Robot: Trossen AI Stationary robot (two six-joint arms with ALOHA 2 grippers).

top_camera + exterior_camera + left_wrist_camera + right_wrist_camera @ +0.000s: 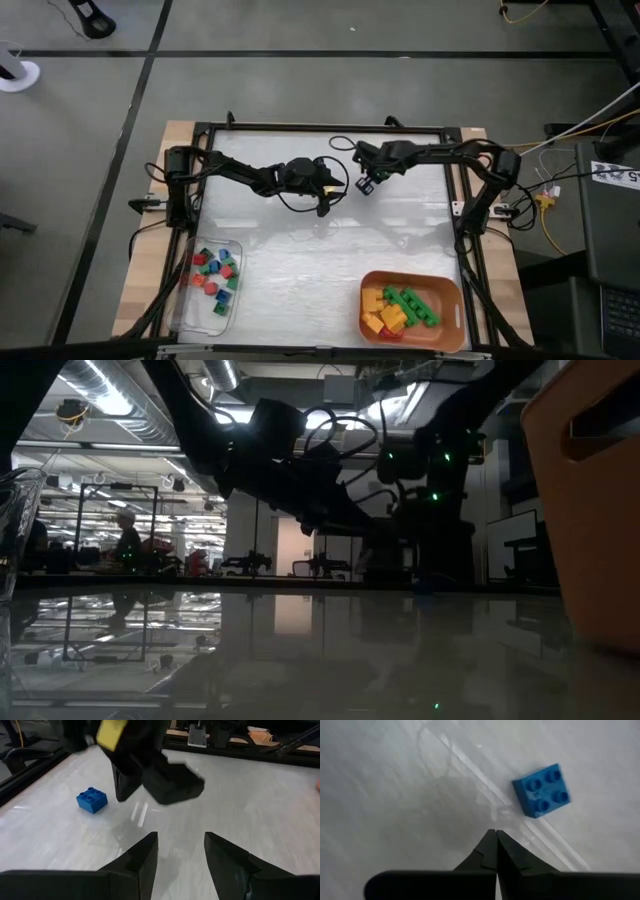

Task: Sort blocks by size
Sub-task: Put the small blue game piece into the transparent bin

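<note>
A blue four-stud brick point(542, 790) lies flat on the white table, studs up; it also shows in the left wrist view point(92, 800) and in the high view point(367, 188). My right gripper point(496, 842) is shut and empty, pointing down, hovering just beside the brick without touching it. My left gripper point(181, 850) is open and empty, low over the table at mid-far point(325, 203), facing the right gripper point(150, 775) and the brick.
A clear bin point(213, 280) with several small red, green and blue blocks stands at the front left. An orange bin point(410, 308) with yellow and green longer bricks stands at the front right. A black frame point(330, 127) borders the table.
</note>
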